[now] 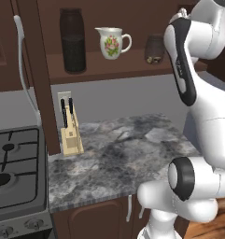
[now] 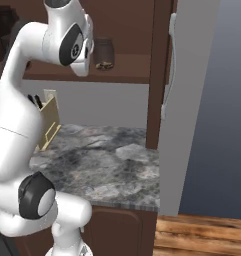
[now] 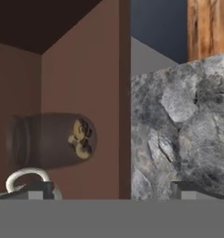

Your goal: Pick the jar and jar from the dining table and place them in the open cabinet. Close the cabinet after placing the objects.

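Short jar (image 1: 154, 49) with yellowish bits upright on the cabinet shelf (image 1: 128, 66), upper right of the left base frame; left of centre in the hand frame (image 3: 53, 141). Tall dark jar (image 1: 73, 40) on the same shelf, upper left, white floral jug (image 1: 112, 42) between them. Gripper (image 3: 111, 189) spread wide, empty. Below: marbled counter (image 1: 118, 158), knife block (image 1: 71, 130), stove (image 1: 16, 170).

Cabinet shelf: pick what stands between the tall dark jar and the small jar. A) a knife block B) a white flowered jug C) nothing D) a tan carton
B: the white flowered jug stands on the cabinet shelf between the tall dark jar and the small jar.
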